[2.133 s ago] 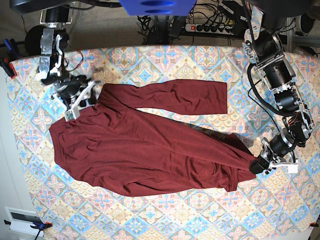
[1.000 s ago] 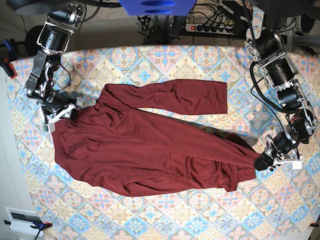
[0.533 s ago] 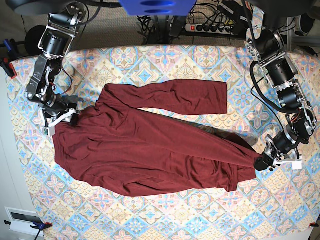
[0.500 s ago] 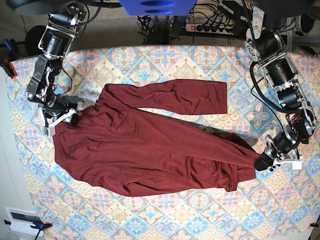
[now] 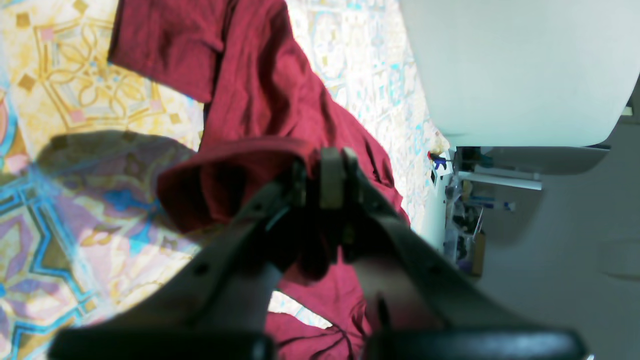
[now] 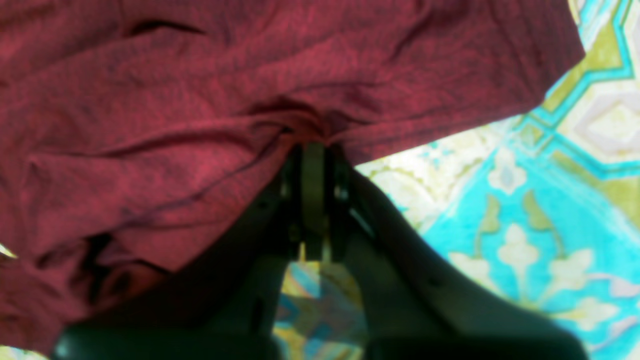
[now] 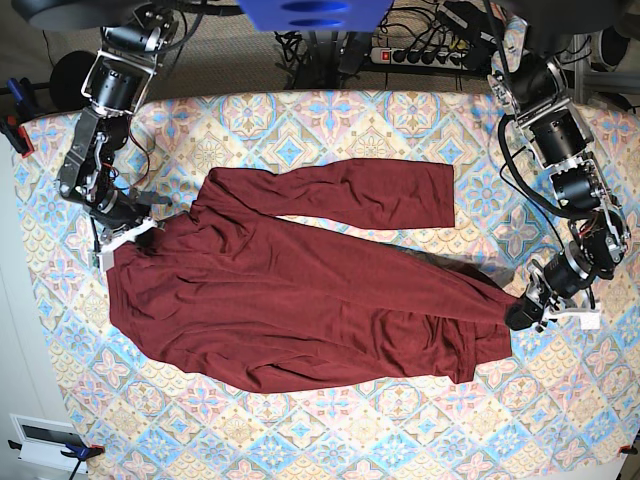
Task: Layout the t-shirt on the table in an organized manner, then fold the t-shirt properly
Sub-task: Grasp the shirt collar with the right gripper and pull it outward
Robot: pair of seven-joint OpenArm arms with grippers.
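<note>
The dark maroon t-shirt [image 7: 300,290] lies spread slantwise over the patterned table [image 7: 300,125], one long sleeve [image 7: 380,195] stretched toward the back right. In the base view my right gripper [image 7: 128,232] sits at the garment's left corner. The right wrist view shows that gripper [image 6: 312,150] shut on the fabric edge [image 6: 200,125]. My left gripper [image 7: 518,314] is at the shirt's right end, which tapers to a point in its grip. The left wrist view shows this gripper [image 5: 325,175] shut on a bunched fold of the maroon cloth [image 5: 250,100], lifted a little off the tabletop.
A power strip [image 7: 420,55] and cables lie behind the table's far edge. Clamps [image 7: 15,130] hold the cloth at the left edge. A white box [image 7: 45,440] sits off the front left corner. Bare patterned cloth surrounds the shirt on all sides.
My right gripper has shut on the shirt's left corner. My left gripper has barely moved, still holding the right end.
</note>
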